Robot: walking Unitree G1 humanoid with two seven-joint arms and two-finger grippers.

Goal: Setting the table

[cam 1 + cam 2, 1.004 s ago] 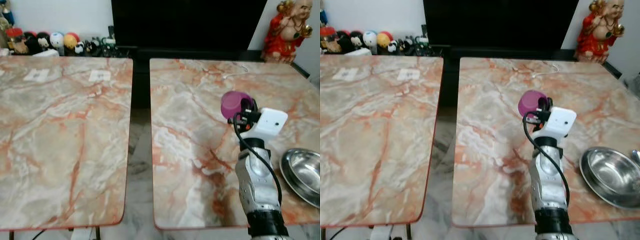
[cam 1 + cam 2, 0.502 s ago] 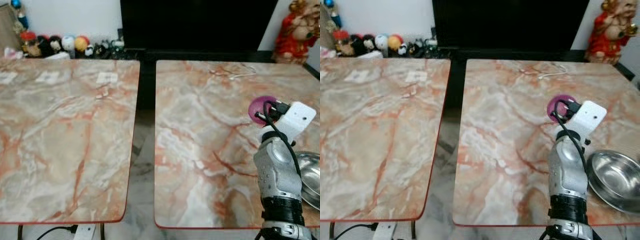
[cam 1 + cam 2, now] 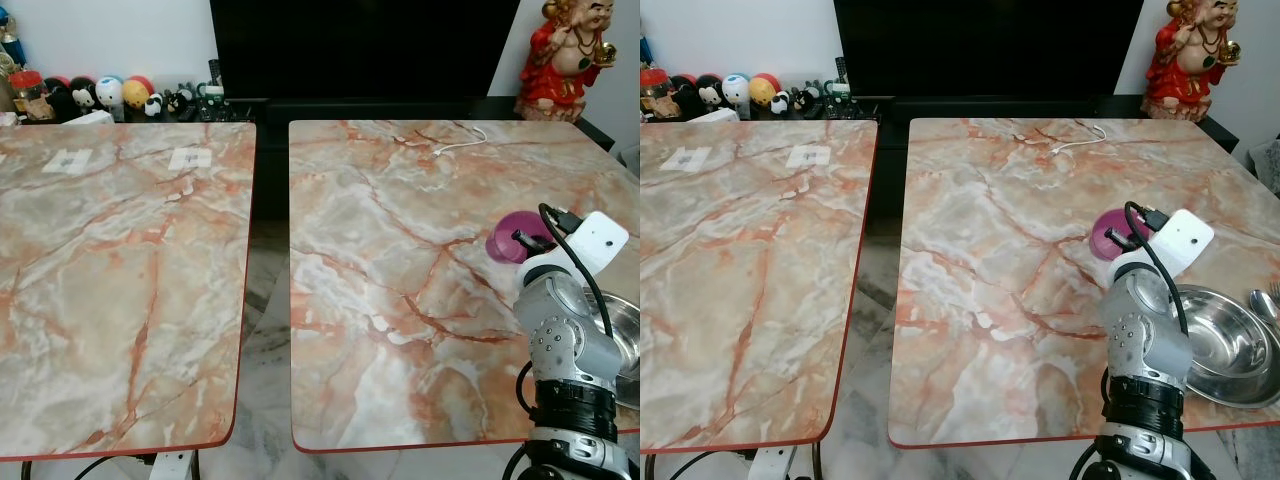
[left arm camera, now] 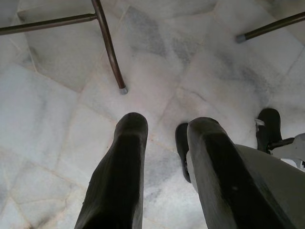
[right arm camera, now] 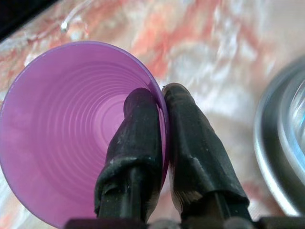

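A purple ribbed plastic cup is being held over the right-hand marble table, near that table's right side. The right gripper is pinching the cup's rim, with one black finger inside the cup and the other outside against its wall. In the head views the cup is sitting just beyond the silver right arm, tilted with its mouth turned toward the arm; whether it is touching the tabletop cannot be told. A shiny round steel bowl is lying on the same table, just to the right of the arm. A white cable is lying near the table's far edge. A second marble table is standing to the left, apart from the first, with two small white paper slips on it. The left gripper is hanging low over the pale tiled floor, its two black fingers standing a little apart and holding nothing. A red and gold figurine is standing beyond the right table.
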